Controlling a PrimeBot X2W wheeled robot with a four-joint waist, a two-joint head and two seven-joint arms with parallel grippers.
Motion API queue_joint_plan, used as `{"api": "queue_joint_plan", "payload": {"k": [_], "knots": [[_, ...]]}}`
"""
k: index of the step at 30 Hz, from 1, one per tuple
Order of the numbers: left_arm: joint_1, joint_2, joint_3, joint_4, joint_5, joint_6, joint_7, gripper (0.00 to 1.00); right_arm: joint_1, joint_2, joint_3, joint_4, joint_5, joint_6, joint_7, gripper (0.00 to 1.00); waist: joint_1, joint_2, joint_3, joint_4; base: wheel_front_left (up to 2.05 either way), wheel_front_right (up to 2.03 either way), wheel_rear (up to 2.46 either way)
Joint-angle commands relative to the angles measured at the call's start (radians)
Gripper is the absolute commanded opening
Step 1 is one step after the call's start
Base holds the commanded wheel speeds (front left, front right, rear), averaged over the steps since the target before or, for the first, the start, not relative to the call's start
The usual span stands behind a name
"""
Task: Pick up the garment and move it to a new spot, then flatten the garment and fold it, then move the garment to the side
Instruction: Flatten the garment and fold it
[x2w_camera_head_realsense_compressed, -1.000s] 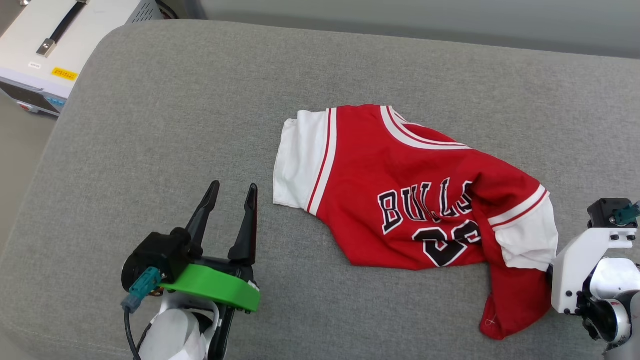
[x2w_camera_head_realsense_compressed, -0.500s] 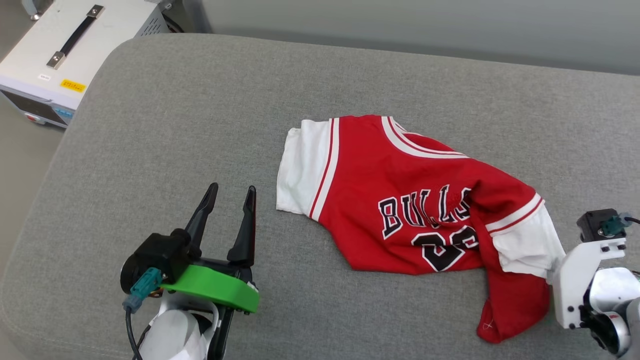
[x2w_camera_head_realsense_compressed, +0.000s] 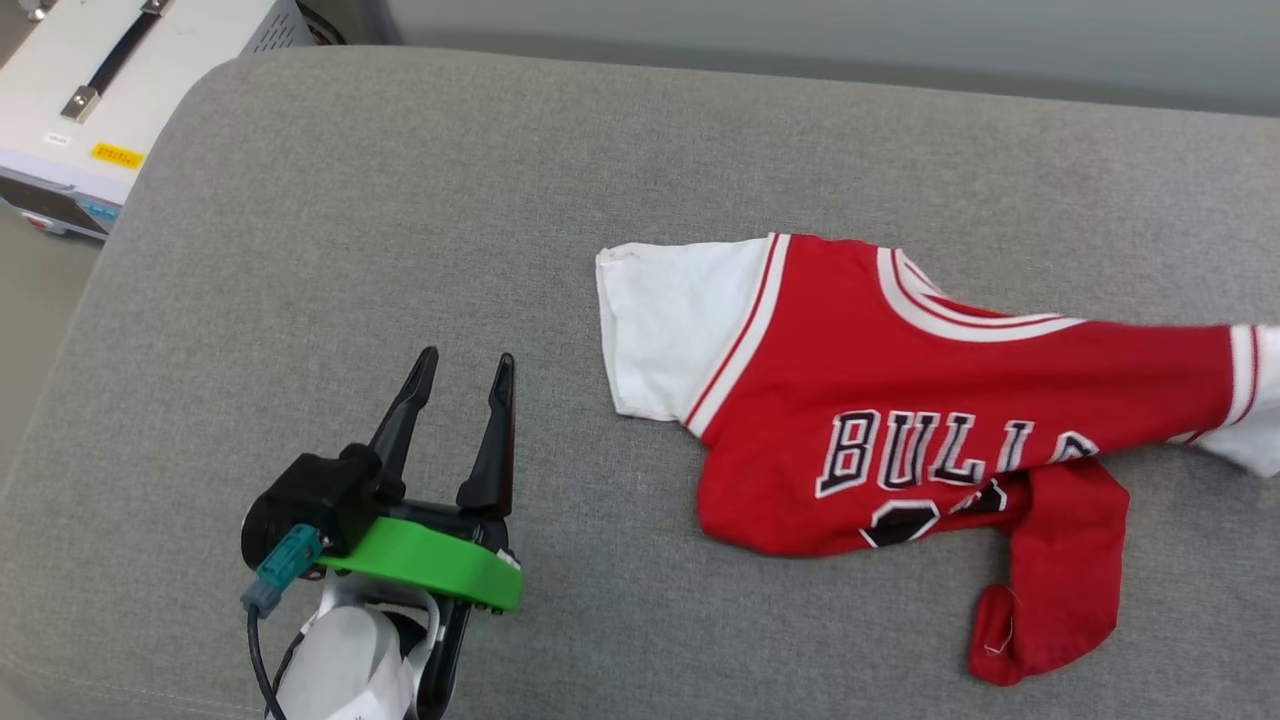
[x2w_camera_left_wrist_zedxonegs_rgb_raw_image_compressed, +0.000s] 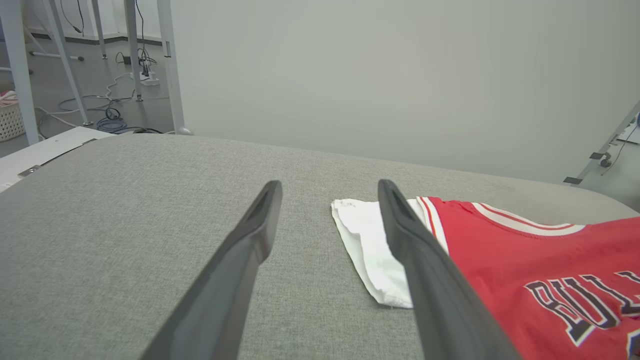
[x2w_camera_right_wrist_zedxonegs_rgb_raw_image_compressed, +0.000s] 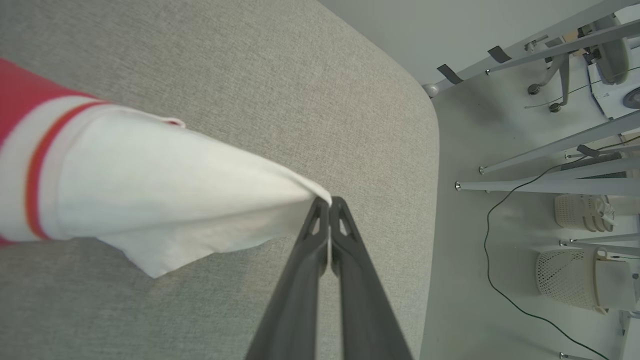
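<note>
Since half a second ago: garment (x2w_camera_head_realsense_compressed: 860, 400) drawn out to the robot's right. Its right sleeve, then bunched beside the right arm, now runs taut past the head view's right edge. The frame itself has also shifted a little, so part of that is camera.

Left to right:
- White case (x2w_camera_head_realsense_compressed: 100, 90) with a dark handle, off the cushion's far-left corner. It carries a yellow label (x2w_camera_head_realsense_compressed: 117, 155), print too small to read.
- Left gripper (x2w_camera_head_realsense_compressed: 467, 356): fingers spread, nothing between them, well above the grey cushion (x2w_camera_head_realsense_compressed: 400, 200), near the garment's left sleeve (x2w_camera_head_realsense_compressed: 670, 330) but apart from it.
- Garment lies right of centre on the cushion. Left sleeve flat, collar trim showing, lower hem crumpled and folded back in a red tail.
- Lettering (x2w_camera_head_realsense_compressed: 930, 450): "BULL" legible in black with white outline, the last letter lost in a crease. The number below is mostly tucked under the fold and can't be read.
- Right gripper (x2w_camera_right_wrist_zedxonegs_rgb_raw_image_compressed: 329, 201): fingers pinched together on the tip of the white right sleeve (x2w_camera_right_wrist_zedxonegs_rgb_raw_image_compressed: 165, 190), which lifts off the cushion.

Progress, as judged: garment grasped and seemingly mid-relocation or being stretched. Flattening unfinished. Fold and final move aside not begun.
</note>
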Motion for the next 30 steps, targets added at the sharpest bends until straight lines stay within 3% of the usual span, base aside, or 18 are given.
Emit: {"api": "queue_joint_plan", "payload": {"k": [1,6,12,13,14,15,23,30], "knots": [[-0.027,-0.003,-0.004,-0.005,-0.009,-0.005,-0.006,1.0,-0.04,-0.037,0.019,0.023,-0.002,-0.001,-0.018,0.0,-0.0001,-0.0001,0.038,0.009,0.0,0.0,0.0],[-0.058,-0.007,-0.017,-0.008,-0.016,-0.005,-0.006,1.0,-0.157,-0.118,0.089,0.15,0.0,-0.001,-0.084,0.0,-0.0001,-0.0001,0.086,0.036,0.0,0.0,0.0],[-0.088,-0.014,-0.023,-0.01,-0.021,-0.005,-0.006,1.0,-0.263,-0.119,0.156,0.321,0.027,-0.001,-0.137,0.0,-0.0001,-0.0001,0.129,0.068,0.0,0.0,0.0],[-0.091,-0.014,-0.022,-0.01,-0.021,-0.005,-0.006,1.0,-0.276,-0.114,0.163,0.344,0.025,-0.001,-0.149,0.23,-0.0001,-0.0001,0.133,0.071,0.0,0.0,0.0],[-0.094,-0.015,-0.022,-0.01,-0.021,-0.005,-0.006,1.0,-0.292,-0.107,0.169,0.372,0.02,-0.001,-0.164,0.68,-0.0001,-0.0001,0.137,0.073,0.0,0.0,0.0],[-0.096,-0.015,-0.021,-0.01,-0.021,-0.005,-0.006,1.0,-0.302,-0.1,0.174,0.394,0.017,-0.001,-0.175,1.0,-0.0001,-0.0001,0.138,0.075,0.0,0.0,0.0],[-0.095,-0.016,-0.007,0.005,-0.018,-0.006,-0.006,1.0,-0.369,-0.029,0.156,0.548,-0.032,-0.001,-0.267,1.0,-0.0001,-0.0001,0.101,0.061,0.0,0.0,0.0],[-0.075,-0.009,0.005,0.019,-0.023,-0.006,-0.006,1.0,-0.375,0.033,0.121,0.561,-0.037,-0.001,-0.409,1.0,-0.0001,-0.0001,0.012,0.018,0.0,0.0,0.0]]}}
